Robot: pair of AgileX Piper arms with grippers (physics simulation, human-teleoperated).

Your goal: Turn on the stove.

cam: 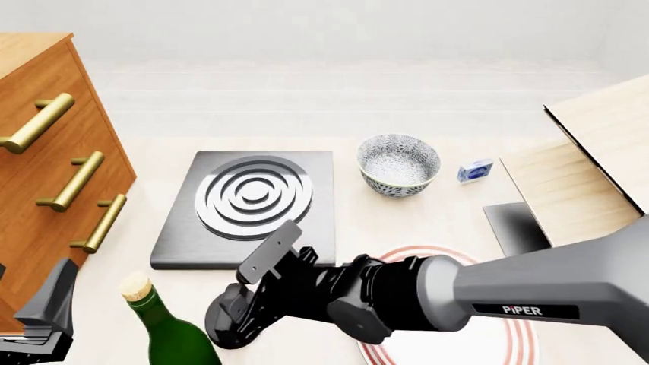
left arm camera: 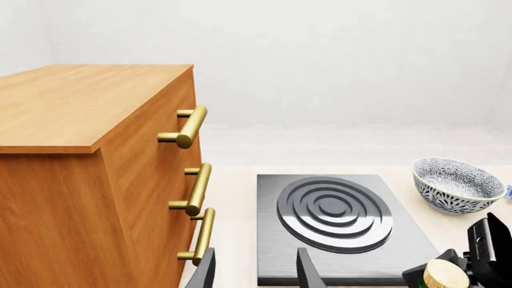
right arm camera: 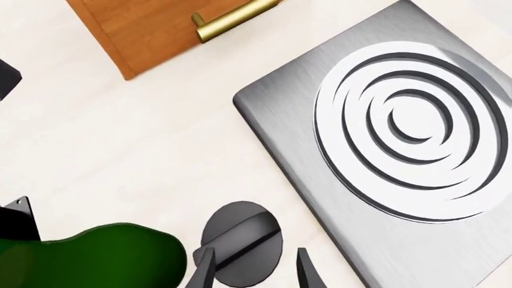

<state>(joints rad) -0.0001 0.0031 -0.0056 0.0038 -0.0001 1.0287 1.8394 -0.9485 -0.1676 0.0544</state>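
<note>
The stove (cam: pixel 178 236) is a flat dark grey slab with a silver ringed burner (cam: pixel 254 196), and it lies at the table's middle left. Its small black round knob (cam: pixel 225 339) sits on the table just in front of the slab. My right gripper (cam: pixel 242 310) hangs low over the knob. In the right wrist view the fingers (right arm camera: pixel 309 273) stand apart on either side of the knob (right arm camera: pixel 240 240), so the gripper (right arm camera: pixel 254 275) is open. My left gripper (cam: pixel 42 315) is open and empty at the front left. Its wrist view shows the stove (left arm camera: pixel 276 252) ahead of the fingers (left arm camera: pixel 307 269).
A wooden drawer cabinet (cam: pixel 30 205) with brass handles stands at the left. A green corked bottle (cam: pixel 167 334) stands next to the knob. A patterned bowl (cam: pixel 399 163), a small blue box (cam: pixel 473 171), a red-rimmed plate (cam: pixel 446 346) and a wooden board (cam: pixel 578 175) are at the right.
</note>
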